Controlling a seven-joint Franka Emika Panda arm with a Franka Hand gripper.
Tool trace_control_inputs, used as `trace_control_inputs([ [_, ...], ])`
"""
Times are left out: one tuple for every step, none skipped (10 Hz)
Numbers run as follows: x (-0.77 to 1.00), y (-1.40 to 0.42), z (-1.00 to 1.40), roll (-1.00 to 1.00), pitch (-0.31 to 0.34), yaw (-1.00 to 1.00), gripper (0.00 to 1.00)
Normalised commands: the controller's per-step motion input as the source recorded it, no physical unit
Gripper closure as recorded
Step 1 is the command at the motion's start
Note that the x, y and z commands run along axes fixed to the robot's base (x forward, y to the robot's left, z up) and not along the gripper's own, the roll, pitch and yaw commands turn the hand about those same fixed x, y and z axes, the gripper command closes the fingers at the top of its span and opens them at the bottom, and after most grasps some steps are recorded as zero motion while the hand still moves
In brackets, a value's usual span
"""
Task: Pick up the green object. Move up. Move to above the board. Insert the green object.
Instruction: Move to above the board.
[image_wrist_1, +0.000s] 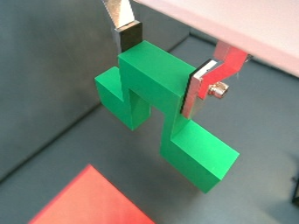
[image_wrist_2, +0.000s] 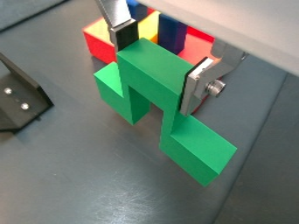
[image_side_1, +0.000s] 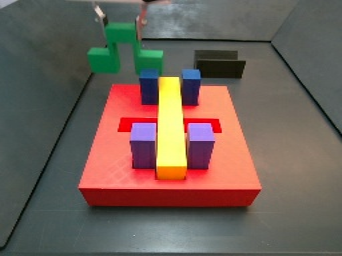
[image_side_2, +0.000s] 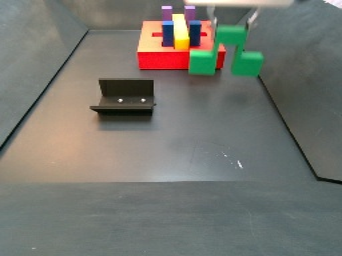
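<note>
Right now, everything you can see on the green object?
The green object is a bright green blocky arch: two square legs joined by a top bar, matte, looks like plastic. It hangs legs down, clear of the floor, clamped at the top bar between the tool's silver fingers in both wrist views. In a side view it sits beyond the far edge of the board, not over it. Only the fingers touch it.

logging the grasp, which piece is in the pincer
The green object. The pincer is shut on its top bar and holds it off the floor beside the board. The black bracket sits untouched on the floor behind the board.
</note>
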Motion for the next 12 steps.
trace_control_inputs([
  [0.0, 0.0, 1.4, 0.0, 0.0, 0.0, 1.0],
  [-0.01, 0.01, 1.4, -0.01, 0.053, 0.0, 1.0],
  [-0.04, 0.0, 1.4, -0.03, 0.063, -0.01, 1.0],
  [-0.01, 0.01, 1.4, -0.07, 0.02, -0.01, 1.0],
  [0.06, 0.01, 1.4, -0.06, 0.055, -0.01, 1.0],
  [0.03, 0.01, 0.59, -0.06, 0.106, -0.01, 1.0],
  [0.03, 0.01, 0.33, -0.07, 0.089, -0.01, 1.0],
  [0.81, -1.4, 0.32, -0.09, 0.253, 0.25, 1.0],
  [0.8, -1.4, 0.32, -0.07, 0.254, 0.25, 1.0],
  [0.87, -1.4, 0.29, 0.07, 0.329, 0.18, 1.0],
  [0.94, -1.4, 0.32, 0.03, 0.305, 0.1, 1.0],
  [0.96, -1.4, 0.35, 0.05, 0.236, 0.04, 1.0],
])
